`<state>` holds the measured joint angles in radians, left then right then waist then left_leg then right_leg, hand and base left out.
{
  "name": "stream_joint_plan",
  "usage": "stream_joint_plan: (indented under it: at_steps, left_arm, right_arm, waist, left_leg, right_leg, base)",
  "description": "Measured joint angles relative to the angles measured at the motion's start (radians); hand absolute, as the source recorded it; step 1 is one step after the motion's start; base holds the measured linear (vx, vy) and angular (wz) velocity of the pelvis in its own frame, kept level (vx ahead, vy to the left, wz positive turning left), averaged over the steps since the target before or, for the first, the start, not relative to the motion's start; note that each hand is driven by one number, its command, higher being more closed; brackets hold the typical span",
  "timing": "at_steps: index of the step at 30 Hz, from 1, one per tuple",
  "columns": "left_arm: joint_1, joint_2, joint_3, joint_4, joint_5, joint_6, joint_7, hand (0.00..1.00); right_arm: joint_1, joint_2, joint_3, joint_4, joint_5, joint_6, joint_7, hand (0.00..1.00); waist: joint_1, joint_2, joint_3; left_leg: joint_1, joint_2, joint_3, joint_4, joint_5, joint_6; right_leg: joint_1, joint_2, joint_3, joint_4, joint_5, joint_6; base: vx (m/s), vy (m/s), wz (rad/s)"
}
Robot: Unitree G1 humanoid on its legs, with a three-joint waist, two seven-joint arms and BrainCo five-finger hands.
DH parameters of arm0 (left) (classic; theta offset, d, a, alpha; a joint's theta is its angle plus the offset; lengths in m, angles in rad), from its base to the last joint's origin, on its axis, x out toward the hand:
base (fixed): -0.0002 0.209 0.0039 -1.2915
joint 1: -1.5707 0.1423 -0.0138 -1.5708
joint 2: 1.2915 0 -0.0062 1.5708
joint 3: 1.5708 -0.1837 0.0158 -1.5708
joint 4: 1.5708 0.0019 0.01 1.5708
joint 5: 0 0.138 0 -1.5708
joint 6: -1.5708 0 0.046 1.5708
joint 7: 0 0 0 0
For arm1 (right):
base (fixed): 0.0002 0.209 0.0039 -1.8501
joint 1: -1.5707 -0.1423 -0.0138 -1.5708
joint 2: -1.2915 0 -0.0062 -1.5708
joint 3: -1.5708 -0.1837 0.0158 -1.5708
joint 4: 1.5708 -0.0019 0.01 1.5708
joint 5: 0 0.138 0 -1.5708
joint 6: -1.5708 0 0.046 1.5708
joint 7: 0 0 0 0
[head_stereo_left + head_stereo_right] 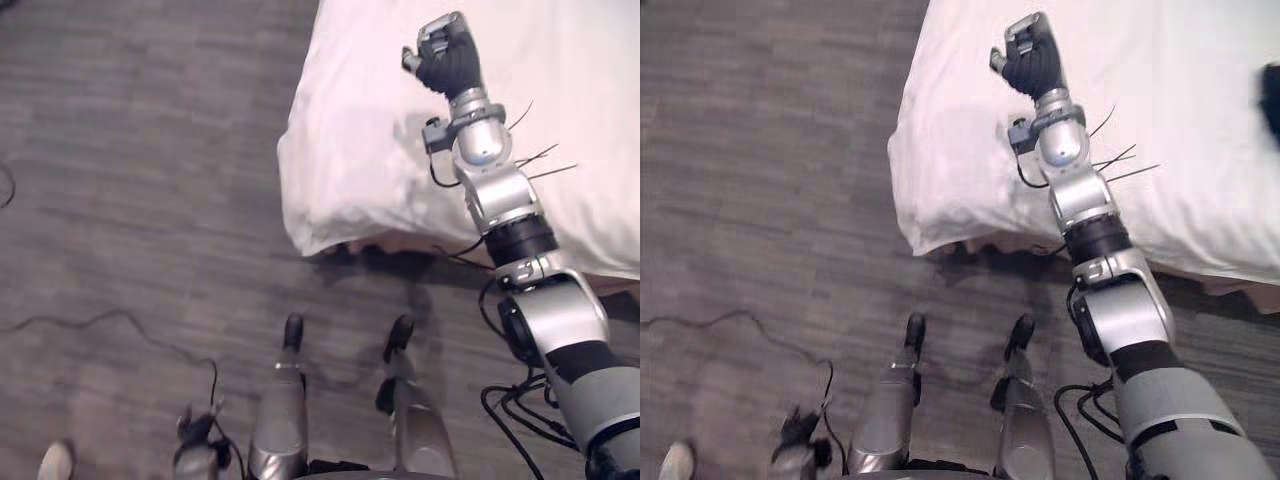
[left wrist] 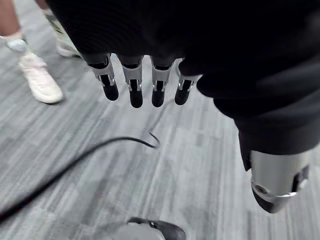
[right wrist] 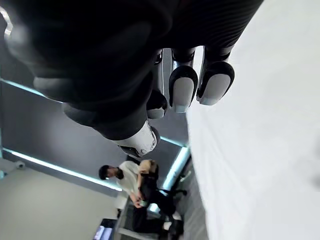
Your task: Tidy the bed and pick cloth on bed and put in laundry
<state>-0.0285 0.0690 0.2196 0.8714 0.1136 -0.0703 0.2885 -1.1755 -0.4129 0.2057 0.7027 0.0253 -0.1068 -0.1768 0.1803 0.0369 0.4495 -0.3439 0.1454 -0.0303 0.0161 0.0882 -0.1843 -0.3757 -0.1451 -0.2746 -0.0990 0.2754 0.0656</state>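
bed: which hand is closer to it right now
Right. The right hand is up over the white bed, in past its corner, fingers curled and empty. The left hand hangs low over the grey floor, well clear of the bed.

Bed sheet (image 1: 380, 150): white cloth, matt, smooth on top, soft creases at corner. Floor (image 1: 140, 180): grey wood-grain planks, matt, streaked. Right hand (image 1: 452, 60): dark ribbed matt cover. Left hand (image 2: 136, 82): silver metallic fingers, glossy dark tips. Person's shoe (image 2: 42, 82): white, matt.
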Motion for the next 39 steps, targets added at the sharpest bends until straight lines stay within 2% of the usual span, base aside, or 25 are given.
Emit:
stream_joint_plan:
  at_steps: [1, 2, 3, 5, 8, 12, 15, 18, 20, 21, 23, 24, 27, 30, 34, 36, 39]
  left_arm:
    - [-0.009, -0.001, -0.019, -0.002, -0.002, -0.004, 0.0, 0.0]
    - [-0.057, -0.006, -0.103, -0.008, -0.015, -0.022, 0.0, 0.0]
    - [-0.076, -0.006, -0.133, -0.014, -0.025, -0.029, -0.001, 0.0]
    - [-0.14, -0.006, -0.227, -0.015, -0.043, -0.05, -0.003, 0.0]
    - [-0.169, -0.013, -0.305, -0.014, -0.063, -0.066, -0.007, 0.0]
    - [-0.182, -0.022, -0.326, 0.012, -0.063, -0.064, -0.006, 0.0]
    - [-0.179, -0.021, -0.317, 0.035, -0.054, -0.054, -0.004, 0.0]
    - [-0.161, -0.013, -0.259, 0.045, -0.013, -0.041, -0.003, 0.0]
    - [-0.152, -0.002, -0.234, 0.045, 0.017, -0.027, -0.002, 0.0]
    - [-0.15, -0.001, -0.209, 0.05, 0.028, -0.021, -0.002, 0.0]
    - [-0.148, 0.008, -0.207, 0.062, 0.038, -0.014, -0.002, 0.0]
    - [-0.136, 0.014, -0.207, 0.07, 0.044, -0.006, -0.003, 0.0]
    - [-0.119, 0.014, -0.21, 0.074, 0.054, 0.002, -0.003, 0.0]
    - [-0.12, 0.013, -0.217, 0.069, 0.055, -0.001, -0.003, 0.0]
    - [-0.145, 0.018, -0.233, 0.07, 0.045, -0.016, 0.003, 0.0]
    - [-0.169, 0.012, -0.266, 0.072, 0.019, -0.026, 0.003, 0.0]
    - [-0.194, -0.013, -0.308, 0.081, -0.021, -0.05, 0.002, 0.0]
  right_arm:
    - [0.0, -0.003, 0.0, 0.008, 0.002, 0.0, -0.001, 1.0]
    - [-0.001, -0.009, 0.0, 0.065, 0.007, 0.0, -0.007, 1.0]
    - [0.0, -0.008, 0.0, 0.092, 0.013, -0.001, -0.017, 1.0]
    - [-0.018, -0.007, -0.019, 0.093, 0.015, -0.07, -0.045, 1.0]
    - [-0.005, 0.028, -0.019, 0.103, 0.021, -0.097, -0.04, 1.0]
    - [0.044, 0.055, -0.019, 0.07, 0.012, -0.097, -0.04, 1.0]
    - [0.194, 0.107, 0.04, -0.073, 0.013, -0.096, -0.029, 1.0]
    - [0.385, 0.211, 0.226, -0.174, 0.038, -0.08, 0.05, 1.0]
    - [0.541, 0.279, 0.35, -0.175, 0.076, -0.055, 0.114, 1.0]
    - [0.607, 0.313, 0.402, -0.176, 0.095, -0.037, 0.148, 1.0]
    - [0.618, 0.339, 0.408, -0.195, 0.112, -0.036, 0.162, 1.0]
    - [0.613, 0.345, 0.391, -0.263, 0.133, -0.041, 0.162, 1.0]
    - [0.566, 0.366, 0.319, -0.323, 0.16, -0.068, 0.154, 1.0]
    - [0.43, 0.351, 0.195, -0.306, 0.171, -0.08, 0.118, 1.0]
    - [0.168, 0.235, 0.026, -0.273, 0.17, -0.092, 0.028, 1.0]
    - [0.078, 0.162, -0.033, -0.219, 0.17, -0.112, -0.019, 1.0]
    - [0.008, 0.068, -0.082, -0.077, 0.17, -0.115, -0.086, 1.0]
  waist:
    - [0.0, 0.005, 0.002]
    - [0.003, 0.025, 0.013]
    - [0.005, 0.033, 0.017]
    - [0.002, 0.063, 0.033]
    - [-0.002, 0.077, 0.035]
    - [-0.002, 0.078, 0.035]
    - [-0.017, 0.076, 0.035]
    - [-0.057, 0.055, 0.032]
    - [-0.061, 0.035, 0.03]
    - [-0.063, 0.016, 0.025]
    - [-0.067, -0.006, 0.014]
    - [-0.068, -0.03, 0.0]
    - [-0.092, -0.053, -0.014]
    - [-0.096, -0.054, -0.014]
    - [-0.094, -0.05, -0.012]
    - [-0.087, -0.036, -0.004]
    - [-0.073, 0.007, 0.007]
  left_leg:
    - [-0.007, 0.0, -0.003, -0.001, 0.002, 0.001]
    - [-0.047, -0.003, -0.025, -0.002, 0.015, 0.004]
    - [-0.064, -0.004, -0.032, -0.002, 0.018, 0.003]
    - [-0.094, -0.009, -0.039, -0.011, 0.029, 0.006]
    - [-0.092, -0.007, -0.034, -0.003, 0.028, 0.006]
    - [-0.069, -0.006, -0.018, -0.005, 0.026, 0.008]
    - [-0.025, -0.005, 0.008, -0.013, 0.022, 0.013]
    - [0.055, 0.006, 0.043, -0.026, 0.004, 0.012]
    - [0.11, 0.019, 0.07, -0.041, -0.009, 0.007]
    - [0.13, 0.028, 0.086, -0.046, -0.014, 0.003]
    - [0.148, 0.034, 0.099, -0.055, -0.014, 0.002]
    - [0.158, 0.038, 0.119, -0.054, -0.017, -0.001]
    - [0.174, 0.04, 0.128, -0.052, -0.019, -0.003]
    - [0.173, 0.039, 0.131, -0.049, -0.017, -0.005]
    - [0.056, 0.033, 0.114, 0.015, -0.016, -0.002]
    - [-0.012, 0.031, 0.098, 0.055, -0.019, 0.0]
    - [-0.114, 0.031, 0.069, 0.143, -0.048, 0.002]
  right_leg:
    - [-0.005, 0.0, -0.003, 0.0, 0.001, 0.0]
    - [-0.033, 0.0, -0.02, 0.0, 0.008, 0.0]
    - [-0.047, 0.0, -0.025, 0.0, 0.015, -0.007]
    - [-0.079, -0.006, -0.026, 0.001, 0.022, -0.006]
    - [-0.086, -0.01, -0.018, 0.017, 0.012, 0.006]
    - [-0.082, -0.01, -0.003, 0.04, -0.004, 0.004]
    - [-0.063, -0.008, 0.014, 0.063, -0.025, 0.0]
    - [-0.009, 0.003, 0.036, 0.062, -0.035, -0.005]
    - [0.022, 0.014, 0.056, 0.061, -0.045, -0.015]
    - [0.032, 0.025, 0.065, 0.058, -0.047, -0.015]
    - [0.039, 0.038, 0.077, 0.05, -0.046, -0.016]
    - [0.041, 0.039, 0.089, 0.045, -0.045, -0.016]
    - [0.052, 0.04, 0.094, 0.045, -0.041, -0.016]
    - [0.051, 0.039, 0.097, 0.045, -0.034, -0.014]
    - [-0.04, 0.03, 0.094, 0.066, -0.02, -0.02]
    - [-0.083, 0.026, 0.086, 0.066, -0.009, -0.022]
    - [-0.145, 0.021, 0.081, 0.097, -0.009, -0.019]
  base:
    - [-0.07, -0.008, 0.44]
    - [-0.05, -0.003, 0.31]
    - [-0.06, 0.014, 0.33]
    - [-0.05, 0.048, 0.1]
    - [-0.02, 0.052, -0.07]
    - [-0.02, 0.033, -0.08]
    - [-0.02, 0.028, -0.19]
    - [0.02, 0.018, -0.32]
    - [0.03, -0.009, -0.46]
    - [0.03, -0.021, -0.37]
    - [0.01, -0.021, -0.31]
    - [0.01, -0.009, -0.33]
    - [0.01, 0.013, -0.13]
    - [-0.01, 0.016, -0.02]
    - [-0.06, 0.022, 0.09]
    - [-0.09, 0.021, 0.23]
    - [-0.12, 0.026, 0.16]
